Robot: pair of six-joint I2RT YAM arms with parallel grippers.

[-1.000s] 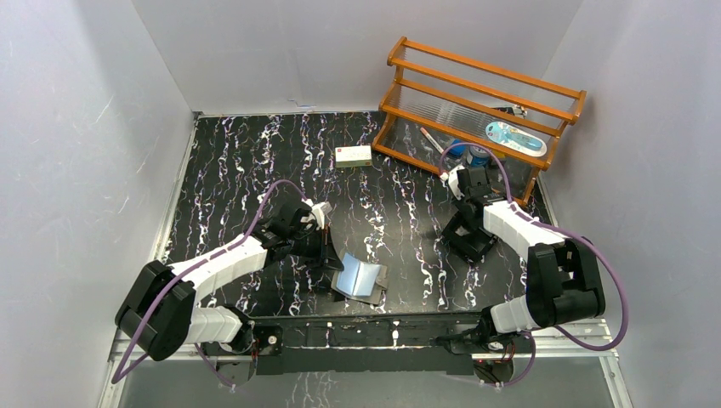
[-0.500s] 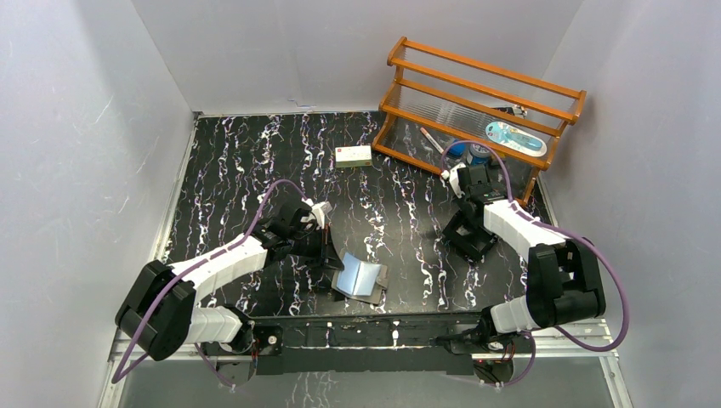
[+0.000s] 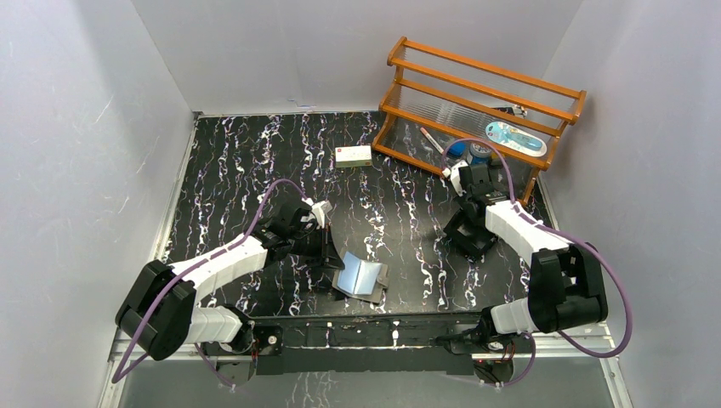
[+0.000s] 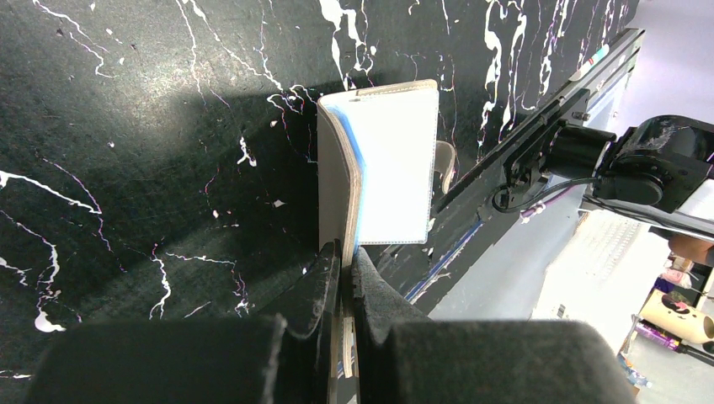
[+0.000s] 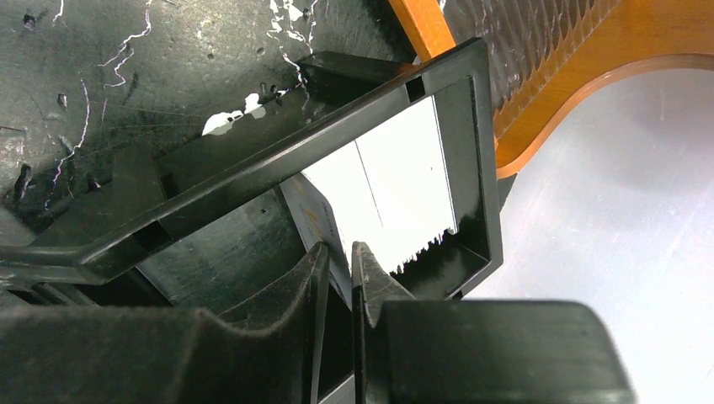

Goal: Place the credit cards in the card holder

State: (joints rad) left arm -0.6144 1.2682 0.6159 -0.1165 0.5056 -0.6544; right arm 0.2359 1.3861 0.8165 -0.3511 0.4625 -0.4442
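The card holder (image 3: 362, 279) lies open near the table's front edge, its light blue inside up. My left gripper (image 3: 331, 255) is shut on its raised taupe flap (image 4: 335, 177), and a pale pocket (image 4: 396, 160) shows beside it. My right gripper (image 3: 468, 228) reaches down into the black tray (image 3: 473, 247). In the right wrist view the credit cards (image 5: 396, 189) stand on edge inside the tray's rim (image 5: 278, 164). The fingers of that gripper (image 5: 341, 252) pinch the near edge of a pale card. The other cards behind it are partly hidden.
A wooden rack (image 3: 476, 110) with a blue item and small tools stands at the back right, close behind the tray. Its orange frame (image 5: 589, 93) fills the upper right of the right wrist view. A white box with a red mark (image 3: 353, 155) lies at mid back.
The right gripper's jaws have narrowed onto the card edge in the tray, and its arm shifted slightly. The left arm and card holder have not moved.
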